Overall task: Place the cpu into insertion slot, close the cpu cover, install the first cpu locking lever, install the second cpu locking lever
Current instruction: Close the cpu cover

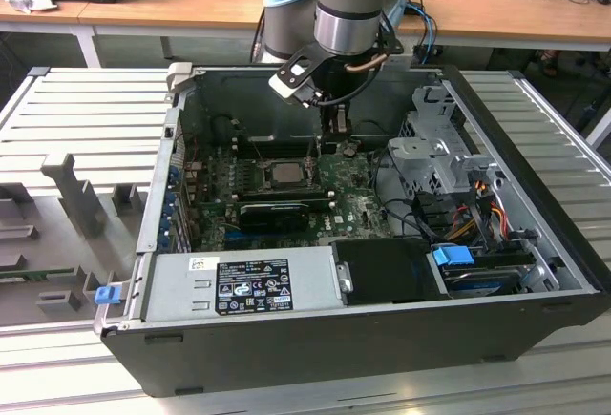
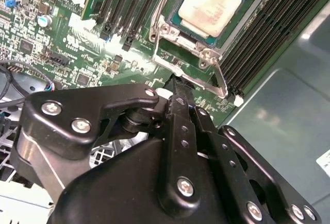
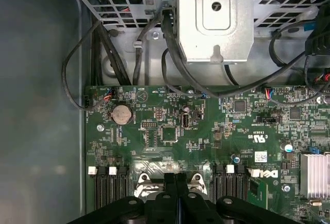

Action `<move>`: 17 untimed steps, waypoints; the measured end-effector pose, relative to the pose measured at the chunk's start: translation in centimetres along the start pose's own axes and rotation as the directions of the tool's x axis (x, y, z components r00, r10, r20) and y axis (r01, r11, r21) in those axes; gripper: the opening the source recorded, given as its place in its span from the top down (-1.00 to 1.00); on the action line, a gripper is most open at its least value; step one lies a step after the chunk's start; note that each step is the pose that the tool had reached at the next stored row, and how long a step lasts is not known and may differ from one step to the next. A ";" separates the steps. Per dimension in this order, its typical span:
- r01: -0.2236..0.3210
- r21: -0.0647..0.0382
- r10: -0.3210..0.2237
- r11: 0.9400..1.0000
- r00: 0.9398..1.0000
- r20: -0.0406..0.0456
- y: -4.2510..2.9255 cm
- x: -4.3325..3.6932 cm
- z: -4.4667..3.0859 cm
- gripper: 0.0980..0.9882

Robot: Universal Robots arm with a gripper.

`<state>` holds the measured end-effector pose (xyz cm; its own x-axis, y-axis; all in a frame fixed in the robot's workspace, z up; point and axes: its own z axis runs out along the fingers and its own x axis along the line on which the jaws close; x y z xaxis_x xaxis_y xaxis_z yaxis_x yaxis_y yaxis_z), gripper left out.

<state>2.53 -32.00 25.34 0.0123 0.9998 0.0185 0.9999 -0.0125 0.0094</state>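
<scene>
Just beside the cpu (image 2: pixel 211 2), which lies framed by the seemingly closed cpu cover (image 2: pixel 178 41), the gripper (image 2: pixel 178 83) holds its fingers (image 2: pixel 180 116) pressed together near a locking lever (image 2: pixel 223 80). Push steadily, so the tip cannot slip toward the cpu.

Lab or workshop: open computer case (image 1: pixel 363 339) on slatted bench (image 1: pixel 86 110), wooden desks (image 1: pixel 172 5) behind.
</scene>
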 end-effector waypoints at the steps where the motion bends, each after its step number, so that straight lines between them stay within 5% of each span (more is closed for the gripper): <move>1: 0.000 0.000 0.000 1.000 1.000 0.000 -0.14 0.00 0.00 0.98; 13: 0.000 0.000 0.000 1.000 1.000 0.000 -1.50 -0.02 -0.01 0.98; 17: 0.010 0.000 -0.010 1.000 1.000 0.000 -1.88 -0.03 0.67 0.98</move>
<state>0.66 -32.00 24.64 0.0023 0.9998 0.0189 1.0000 -0.0025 0.0094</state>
